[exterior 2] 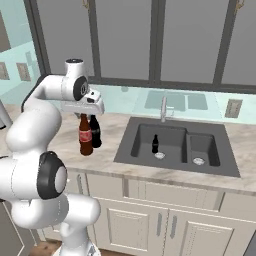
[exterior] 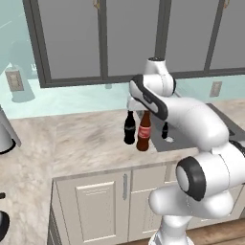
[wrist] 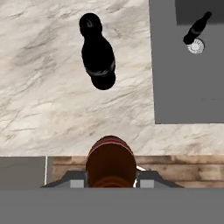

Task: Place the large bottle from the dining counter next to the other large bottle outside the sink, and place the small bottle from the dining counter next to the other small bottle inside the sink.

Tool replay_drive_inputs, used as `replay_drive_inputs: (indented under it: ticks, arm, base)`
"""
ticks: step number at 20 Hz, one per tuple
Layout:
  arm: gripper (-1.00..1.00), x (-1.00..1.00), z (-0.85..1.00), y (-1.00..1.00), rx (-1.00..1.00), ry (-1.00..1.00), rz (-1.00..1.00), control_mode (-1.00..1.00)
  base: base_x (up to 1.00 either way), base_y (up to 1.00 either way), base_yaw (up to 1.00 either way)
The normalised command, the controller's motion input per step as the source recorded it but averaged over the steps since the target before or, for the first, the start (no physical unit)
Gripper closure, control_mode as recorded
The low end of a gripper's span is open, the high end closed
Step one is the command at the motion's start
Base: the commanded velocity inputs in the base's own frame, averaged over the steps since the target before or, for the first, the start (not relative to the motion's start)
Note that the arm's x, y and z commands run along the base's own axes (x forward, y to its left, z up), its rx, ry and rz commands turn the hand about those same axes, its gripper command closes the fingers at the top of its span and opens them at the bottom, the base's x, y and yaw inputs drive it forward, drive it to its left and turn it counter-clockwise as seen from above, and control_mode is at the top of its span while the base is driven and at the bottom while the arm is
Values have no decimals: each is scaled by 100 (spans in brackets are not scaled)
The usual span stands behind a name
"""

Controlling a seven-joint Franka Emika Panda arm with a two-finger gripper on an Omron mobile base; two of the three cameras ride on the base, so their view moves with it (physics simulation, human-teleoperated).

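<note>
Carrying the tall brown glass bottle with the red label (exterior: 144, 132) through the air towards its place beside a dark, almost black large bottle (exterior: 129, 128) on the beige marble-patterned counter (exterior: 81, 139), just left of the dark grey two-basin sink (exterior 2: 175, 145). The two-finger gripper (wrist: 110, 177) is narrowed around the brown bottle's neck, fingers (wrist: 74, 178) on both sides of it in the hand view, so it has hold of the bottle.

Step in hand, as I judge it: large-bottle placement, not yet set down. The brown bottle looks upright with its base still well above counter height. Only the dark large bottle stands on the counter; the brown one hangs in the gripper in front of it, with a gap.

Next move likely calls for: bringing the bottle over the counter beside the dark one, then lowering it, still gripped, with no sideways drift, since the dark bottle is close enough to get knocked.

A small black thin-necked bottle (exterior 2: 155, 144) stands in the left basin near the round drain (exterior 2: 159, 155). The small bottle still to be fetched from the dining counter is out of frame.

Edges and room: the brown bottle is near the counter's front edge and near the sink rim (wrist: 152, 65). Open counter lies left and behind. Grey wall cabinets (exterior: 134, 38) hang above the backsplash, so a lift should stay modest.
</note>
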Motion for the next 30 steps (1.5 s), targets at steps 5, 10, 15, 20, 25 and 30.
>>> replay_drive_inputs:
  ticks: [5,10,15,20,25,30]
  arm:
    - [100,2,-12,0,0,1,-20,-100]
    - [100,15,-26,0,0,1,-11,-100]
    - [100,23,-20,0,0,1,-8,-100]
    - [100,30,-18,0,0,0,-7,-100]
    - [100,7,-18,0,0,1,-6,-100]
    - [100,0,-16,0,0,3,-6,-100]
  base:
    - [0,0,0]
    - [0,0,0]
    - [0,0,0]
    - [0,0,0]
    - [0,0,0]
    - [0,0,0]
